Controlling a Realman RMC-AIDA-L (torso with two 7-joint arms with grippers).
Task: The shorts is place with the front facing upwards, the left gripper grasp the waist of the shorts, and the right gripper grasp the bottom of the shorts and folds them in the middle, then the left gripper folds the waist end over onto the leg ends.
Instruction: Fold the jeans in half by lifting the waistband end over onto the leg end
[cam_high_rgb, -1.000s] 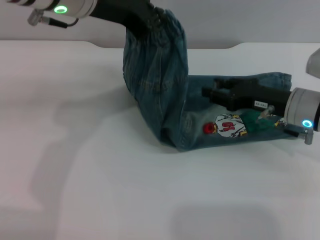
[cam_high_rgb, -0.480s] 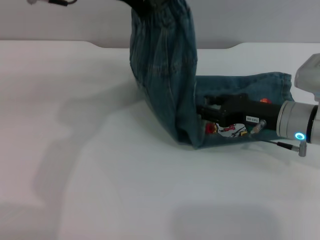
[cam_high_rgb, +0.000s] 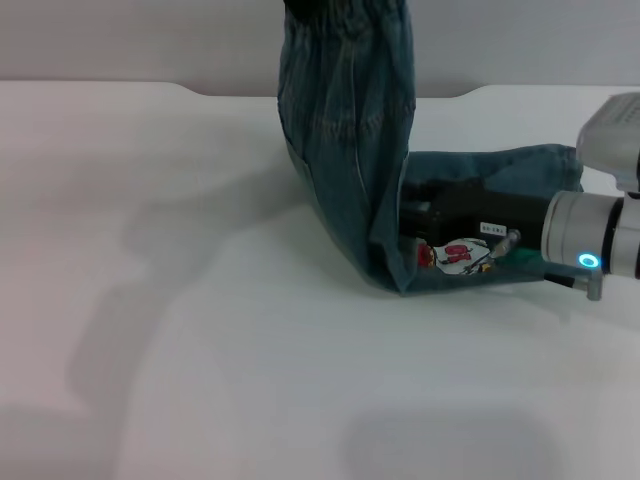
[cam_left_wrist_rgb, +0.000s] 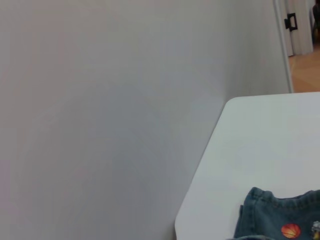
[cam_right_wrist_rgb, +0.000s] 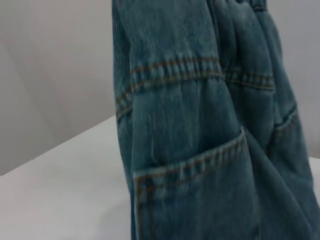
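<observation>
The blue-green denim shorts (cam_high_rgb: 350, 130) are bent in the middle. The waist half stands upright and runs off the top of the head view. Only a black sliver of my left gripper (cam_high_rgb: 302, 6) shows there, holding the waist. The leg half lies flat to the right, with its leg ends (cam_high_rgb: 560, 165) at the far right. My right gripper (cam_high_rgb: 420, 215) hovers over that flat half above the basketball embroidery (cam_high_rgb: 458, 255), its tips hidden behind the raised denim. The right wrist view is filled by hanging denim with a patch pocket (cam_right_wrist_rgb: 200, 200). The left wrist view catches a leg end with the orange ball (cam_left_wrist_rgb: 290, 230).
The white table (cam_high_rgb: 200, 330) stretches out left and in front of the shorts. A grey wall (cam_left_wrist_rgb: 100, 100) runs behind the table's far edge. My right arm's white wrist with a blue light ring (cam_high_rgb: 590, 262) sits by the table's right side.
The left gripper has lifted the waist higher and carried it right, out of the top of the view. The right gripper has slid left, in behind the raised fold.
</observation>
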